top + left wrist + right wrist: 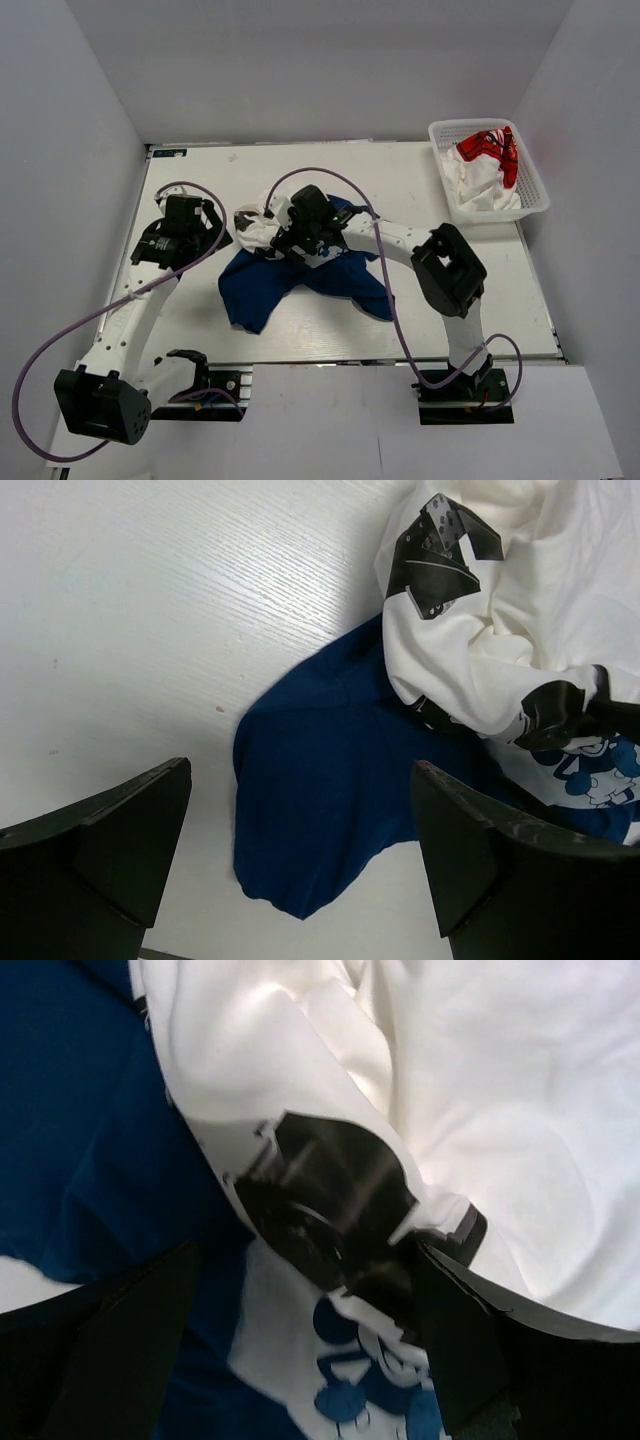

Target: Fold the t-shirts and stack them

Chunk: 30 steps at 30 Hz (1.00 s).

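Note:
A navy blue t-shirt point(290, 285) lies crumpled at the table's middle, a sleeve pointing toward the near edge. On its far left part sits a bunched white t-shirt point(255, 230) with dark prints. My right gripper point(290, 242) hangs open low over both. In the right wrist view its jaws point(305, 1340) straddle the white shirt's dark print point(330, 1200) and the navy shirt's pale cartoon print point(370, 1380). My left gripper point(218, 225) stands open just left of the pile. Its wrist view shows the navy cloth point(330, 780) between the wide fingers point(120, 840) and the white shirt point(500, 630) beyond.
A white lattice basket point(470, 124) stands at the table's far right corner and holds another white shirt with a red graphic point(485, 150). Bare white table point(470, 290) lies right of the pile, and more lies at the far left point(150, 600). Grey walls enclose the table.

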Motion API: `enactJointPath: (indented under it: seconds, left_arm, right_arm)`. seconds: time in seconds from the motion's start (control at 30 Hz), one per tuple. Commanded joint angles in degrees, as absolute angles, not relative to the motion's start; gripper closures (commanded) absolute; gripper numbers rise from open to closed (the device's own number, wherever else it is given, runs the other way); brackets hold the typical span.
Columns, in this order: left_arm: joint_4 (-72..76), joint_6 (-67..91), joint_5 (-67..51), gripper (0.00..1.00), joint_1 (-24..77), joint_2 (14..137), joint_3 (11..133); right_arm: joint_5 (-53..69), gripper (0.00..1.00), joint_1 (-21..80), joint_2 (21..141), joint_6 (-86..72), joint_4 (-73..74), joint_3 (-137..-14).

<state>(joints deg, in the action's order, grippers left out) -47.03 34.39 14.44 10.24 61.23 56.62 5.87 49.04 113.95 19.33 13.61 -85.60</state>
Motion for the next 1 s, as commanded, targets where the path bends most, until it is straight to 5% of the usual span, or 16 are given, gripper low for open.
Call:
enactJointPath:
  seconds: [0.0,0.1,0.17,0.27,0.3,0.33,0.73,0.97]
  left_arm:
    - [-48.7,35.2,16.3,0.0,10.1,59.1,56.7]
    - [-48.7,35.2,16.3,0.0,10.1,58.4,56.7]
    - [-48.7,35.2,16.3,0.0,10.1,58.4,56.7]
    - [-49.2,34.6,16.3,0.0,10.1,59.0,56.7]
    - [-49.2,34.6,16.3,0.0,10.1,59.0,56.7]
    - [-49.2,34.6,16.3,0.0,10.1,59.0,56.7]
    - [-46.2,32.4,13.1,0.0,10.1,59.7,57.2]
    - [-43.2,31.9,11.3,0.0,10.1,61.4,57.2]
  right_arm:
    - [7.2,0.1,49.3,116.5,20.5,7.6,-88.9]
    - [2.9,0.1,49.6,118.7,17.6,2.9,-89.1]
    - [0.4,0.18,49.7,119.6,15.2,0.8,-90.2]
    - [-6.8,0.55,49.3,120.4,10.5,-2.4,-92.0]
    - [-8.3,0.83,49.4,119.9,7.8,-4.3,-91.9]
    - [-9.7,1.0,49.3,119.6,7.4,-6.0,-91.8]
    - [-25.3,1.0,40.5,101.9,-2.3,-9.1,-90.9]
    - [-26.0,1.0,27.5,97.6,-0.3,-1.8,-102.9]
